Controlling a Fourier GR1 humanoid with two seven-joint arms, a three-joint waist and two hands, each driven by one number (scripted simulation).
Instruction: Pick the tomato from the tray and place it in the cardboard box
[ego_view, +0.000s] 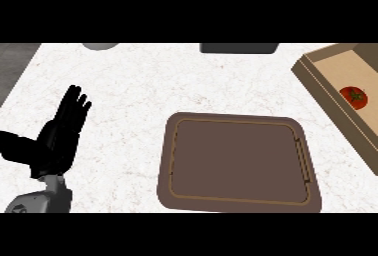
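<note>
Far left, the left hand (55, 137) stood over the white marbled tabletop (148, 85), its grey forearm coming up from the lower edge. Its fingers (72, 107) were straight and released, pointing up the view, thumb stuck out to the left, holding nothing at all. At the top edge, a pale rounded object (100, 46) peeked in, mostly cut off, and further right a dark grey object (240, 48) sat at the same edge, also cut off. Moving to the middle, the brown tray (240, 162) lay flat, a rounded square with a raised rim, its bare floor showing. Over on the right, the cardboard box (325, 75) ran at a slant along the edge, open at the top, partly out of frame. And there was the tomato (355, 97), red with a green stalk, lying inside the box against its tan floor. That put it well apart from the left hand's fingers, with the whole tray between them. The right hand did not show anywhere in the view
</note>
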